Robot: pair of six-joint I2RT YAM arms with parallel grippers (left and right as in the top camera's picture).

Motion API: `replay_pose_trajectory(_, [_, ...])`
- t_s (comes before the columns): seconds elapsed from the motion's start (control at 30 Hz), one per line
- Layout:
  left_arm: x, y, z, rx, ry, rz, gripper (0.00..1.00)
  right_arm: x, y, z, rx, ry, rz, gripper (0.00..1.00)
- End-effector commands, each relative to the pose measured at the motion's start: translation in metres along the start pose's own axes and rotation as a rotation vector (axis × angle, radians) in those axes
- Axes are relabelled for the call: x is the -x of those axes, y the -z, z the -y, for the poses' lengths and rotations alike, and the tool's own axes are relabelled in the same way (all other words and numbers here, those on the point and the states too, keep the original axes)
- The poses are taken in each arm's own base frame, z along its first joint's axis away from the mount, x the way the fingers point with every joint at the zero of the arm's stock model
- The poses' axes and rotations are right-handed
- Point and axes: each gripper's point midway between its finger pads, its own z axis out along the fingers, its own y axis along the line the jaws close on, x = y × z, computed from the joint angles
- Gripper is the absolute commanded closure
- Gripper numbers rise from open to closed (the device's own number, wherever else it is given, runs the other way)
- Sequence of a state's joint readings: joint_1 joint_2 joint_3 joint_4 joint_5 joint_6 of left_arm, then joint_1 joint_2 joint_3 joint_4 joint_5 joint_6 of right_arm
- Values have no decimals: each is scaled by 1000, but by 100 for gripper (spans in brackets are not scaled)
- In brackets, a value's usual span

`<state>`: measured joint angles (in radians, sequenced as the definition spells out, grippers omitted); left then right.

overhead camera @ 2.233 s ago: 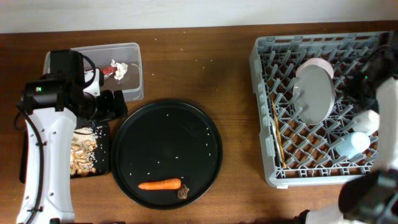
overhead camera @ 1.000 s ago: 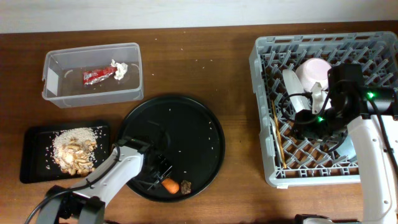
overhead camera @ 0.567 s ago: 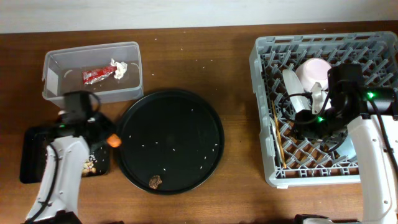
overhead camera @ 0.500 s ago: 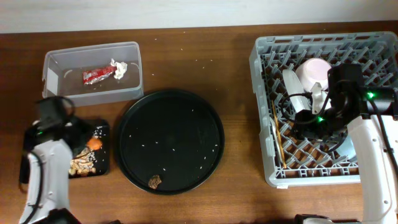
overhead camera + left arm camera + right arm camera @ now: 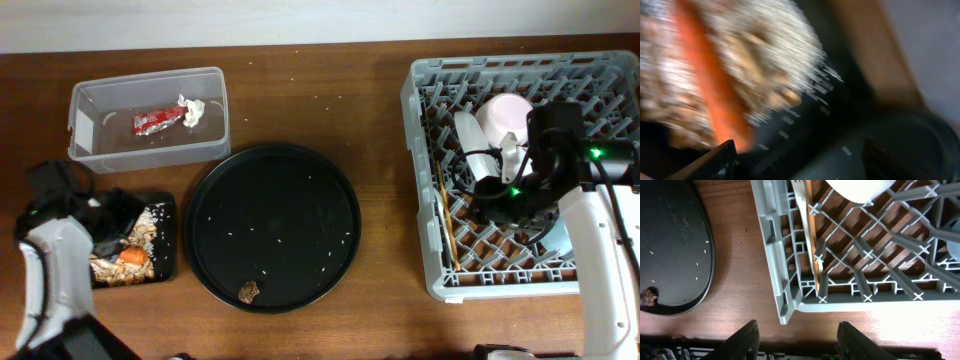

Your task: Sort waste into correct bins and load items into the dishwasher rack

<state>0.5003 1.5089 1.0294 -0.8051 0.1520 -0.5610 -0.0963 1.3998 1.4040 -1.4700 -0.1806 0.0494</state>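
The orange carrot (image 5: pixel 131 256) lies on the rice and beige scraps in the shallow black tray (image 5: pixel 170 268). My left gripper (image 5: pixel 112 228) hovers open just beside it. The left wrist view is blurred, with the carrot (image 5: pixel 710 85) on the rice ahead of the open left gripper (image 5: pixel 800 160), nothing between its fingers. A brown crumb (image 5: pixel 249 291) sits on the round black tray (image 5: pixel 275 200). The clear tub (image 5: pixel 90 150) holds a red wrapper (image 5: pixel 157 122) and white paper (image 5: pixel 192 110). My right gripper (image 5: pixel 490 190) hangs open and holding nothing over the grey rack (image 5: pixel 425 250).
In the rack stand a white bowl (image 5: pixel 508 115), a saucer (image 5: pixel 468 135) and a chopstick (image 5: pixel 447 225). The right wrist view shows the rack's corner (image 5: pixel 785 305), the chopstick (image 5: pixel 812 240), the round tray's edge (image 5: pixel 675 245) and bare wood between them.
My left gripper carried the carrot from the round tray to the shallow black tray, opened and let it go there. The right arm has moved and opened its gripper.
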Motion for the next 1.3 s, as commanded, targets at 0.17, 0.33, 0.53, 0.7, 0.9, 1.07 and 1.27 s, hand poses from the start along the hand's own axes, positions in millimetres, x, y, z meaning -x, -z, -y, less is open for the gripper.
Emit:
replay_pose_trajectory(0.17, [-241,10,73,-57,-867,-458,16,2,0,0,-9,10,10,49])
replay_pose_trajectory(0.33, [-250,-7,10,252,-874,-473,15,0,0,1,-8,9,4,49])
replay_pose_trajectory(0.53, [-251,-40,-5,231,-875,-417,20,0,-1,1,-9,8,0,49])
replay_pose_trajectory(0.7, [-255,-43,-10,225,-870,-432,51,0,-1,1,-9,8,0,49])
replay_pose_trajectory(0.9, [-234,-27,50,104,-846,-345,78,-1,0,1,-9,8,-2,49])
replay_pose_trajectory(1.07, [-86,9,73,99,-519,-78,78,-1,0,1,-10,8,-1,49])
replay_pose_trajectory(1.27, [2,16,-6,173,-157,16,70,-1,0,1,-10,8,-1,49])
